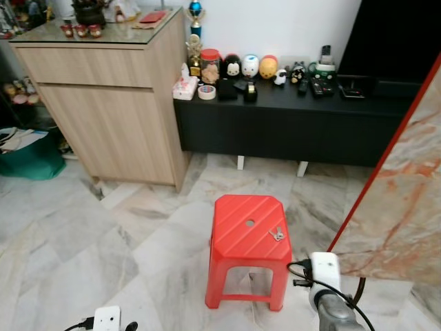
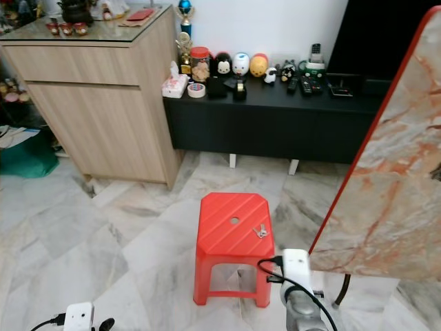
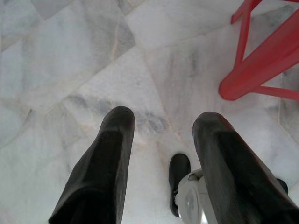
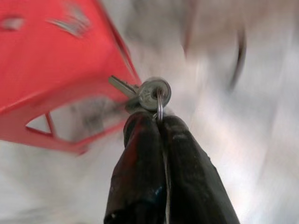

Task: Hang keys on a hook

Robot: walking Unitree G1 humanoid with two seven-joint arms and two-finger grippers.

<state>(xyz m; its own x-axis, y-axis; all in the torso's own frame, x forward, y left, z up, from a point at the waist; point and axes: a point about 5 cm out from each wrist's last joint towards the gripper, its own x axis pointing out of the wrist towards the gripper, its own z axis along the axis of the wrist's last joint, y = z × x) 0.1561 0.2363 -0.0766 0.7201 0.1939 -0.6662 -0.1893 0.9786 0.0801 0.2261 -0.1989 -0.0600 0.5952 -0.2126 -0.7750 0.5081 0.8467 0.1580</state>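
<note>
We look down on a pale marble floor (image 1: 83, 227). At its far left stands a tall wooden cabinet (image 1: 110, 117), and beside that runs a low black worktop (image 1: 289, 124) crowded with small figurines, a jar and a roll of tape. A marble-patterned panel with a red edge (image 1: 406, 200) leans in at the right.

Nearer to us, a red plastic stool (image 1: 248, 241) stands on the floor. A small bunch of keys (image 1: 276, 234) lies on its seat, close to the right edge and just beside the round centre hole.

The right arm's white wrist (image 1: 324, 272) sits just right of the stool. In the blurred right wrist view, the right pincer (image 4: 156, 122) is pressed together, pinching a key ring with a silver key (image 4: 152, 93), held in the air beside the stool.

The left pincer (image 3: 163, 123) hangs low over bare floor left of the stool, its fingers (image 3: 114, 135) spread and gripping nothing.
</note>
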